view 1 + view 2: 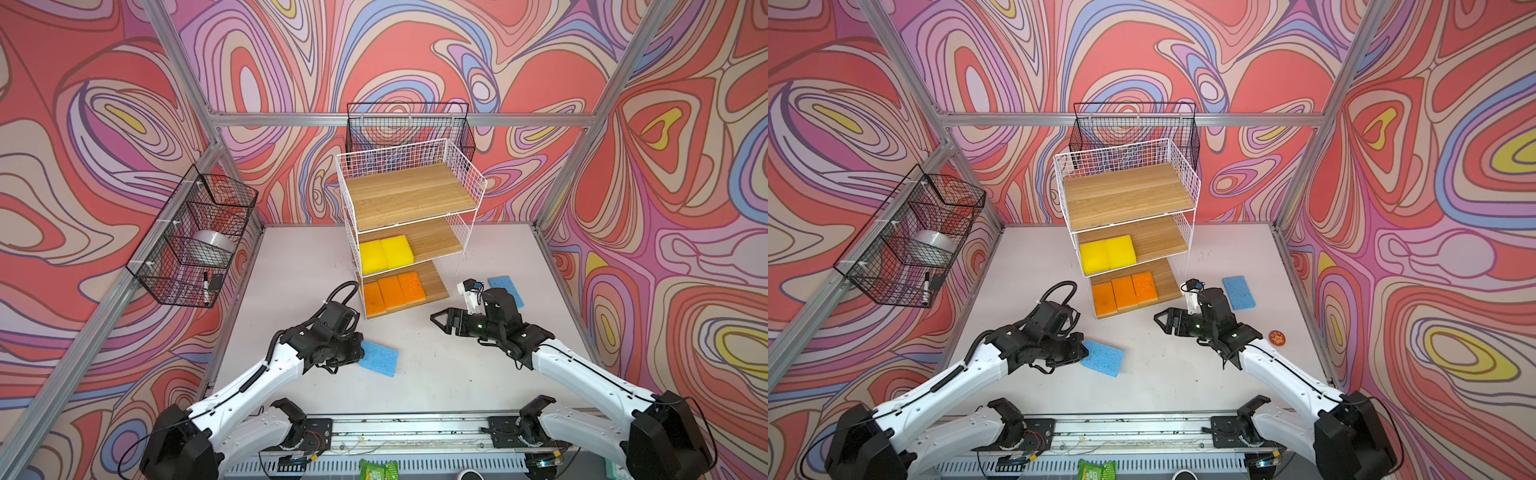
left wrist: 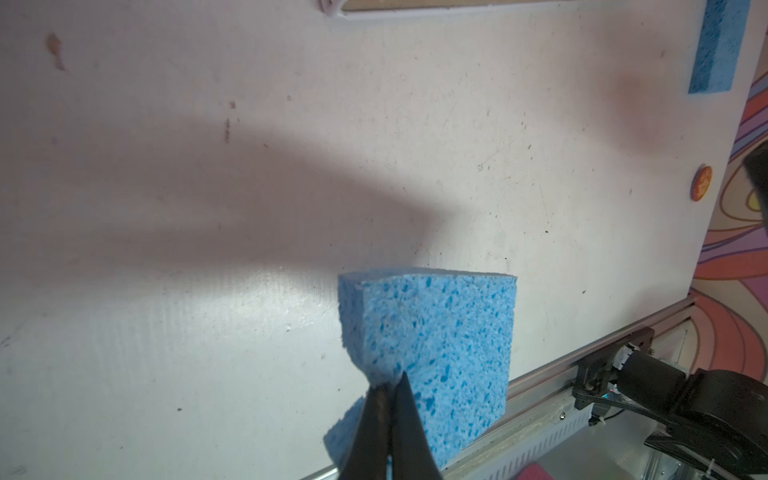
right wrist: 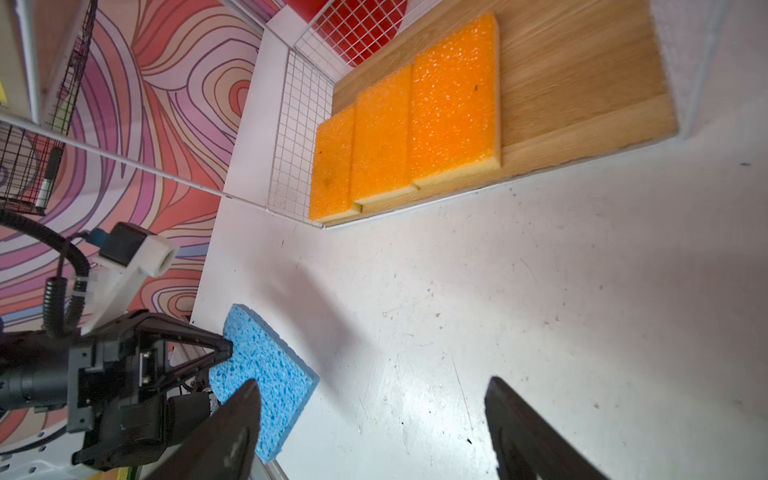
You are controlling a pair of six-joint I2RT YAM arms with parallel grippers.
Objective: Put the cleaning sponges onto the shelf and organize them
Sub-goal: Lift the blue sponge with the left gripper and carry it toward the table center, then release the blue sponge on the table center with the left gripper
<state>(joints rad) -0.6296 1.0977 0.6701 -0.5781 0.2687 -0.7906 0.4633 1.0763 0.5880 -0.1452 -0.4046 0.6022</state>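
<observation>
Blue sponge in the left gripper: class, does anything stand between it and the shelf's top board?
Nothing visible does. The left gripper pinches the blue sponge over bare table in front of the shelf. The shelf's open front faces the sponge, and the top board is bare. The right gripper, open, hovers off to the side.

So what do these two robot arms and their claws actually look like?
The left arm and right arm have white shells, black joints and thin black cables. A ribbed black hose loops above the left wrist. The left gripper and right gripper each end in two black, pointed fingers.
</observation>
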